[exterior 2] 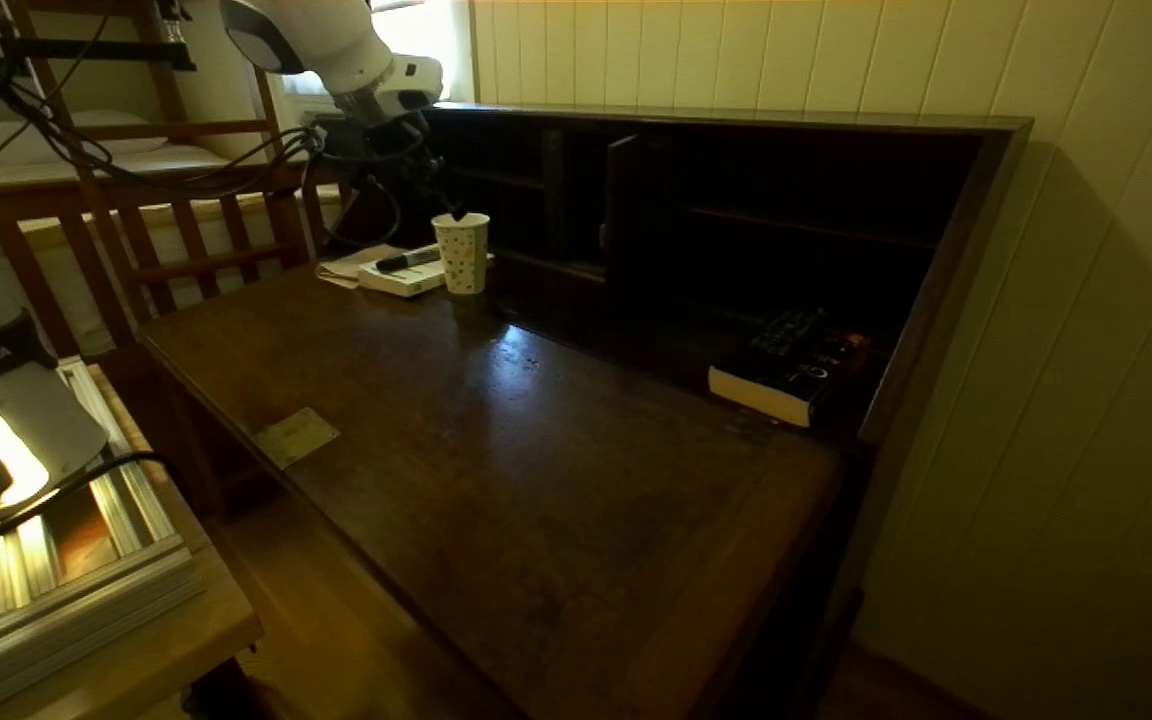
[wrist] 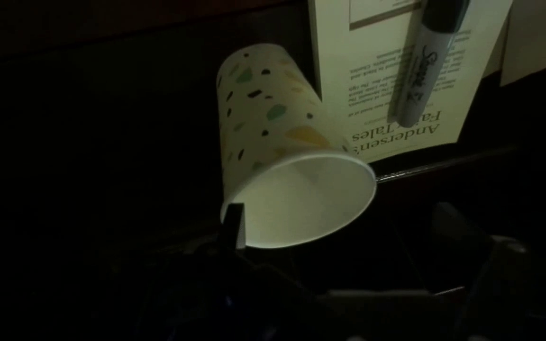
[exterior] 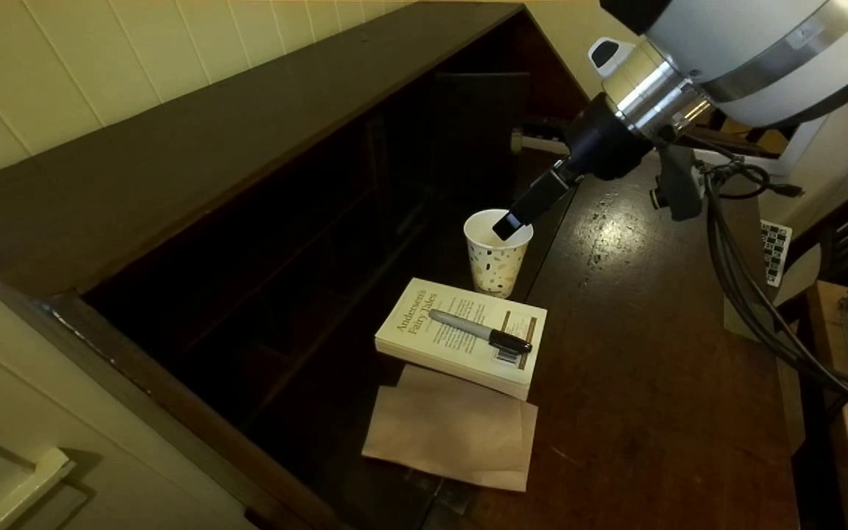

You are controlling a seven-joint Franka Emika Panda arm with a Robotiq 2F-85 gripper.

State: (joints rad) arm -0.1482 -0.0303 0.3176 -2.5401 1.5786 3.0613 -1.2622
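A white paper cup (exterior: 496, 269) with coloured speckles stands upright on the dark desk, and it also shows in an exterior view (exterior 2: 463, 262) and the wrist view (wrist: 266, 109). My gripper (wrist: 341, 215) is open, with its fingers wide apart and nothing between them. One finger overlaps the cup's rim in the wrist view; the other is off to the side, past the cup. In an exterior view the gripper tip (exterior: 506, 225) appears at the cup's mouth. I cannot tell whether it touches or dips inside. A pale book (exterior: 461, 353) lies beside the cup with a grey marker (exterior: 479, 331) on it.
Brown paper (exterior: 446, 438) lies beside the pale book. A dark shelf unit (exterior: 247, 118) runs along the back of the desk (exterior: 652, 368), with a small door (exterior 2: 624, 205) standing open. A thick black book (exterior 2: 786, 365) lies at the desk's far end. Cables hang from the arm.
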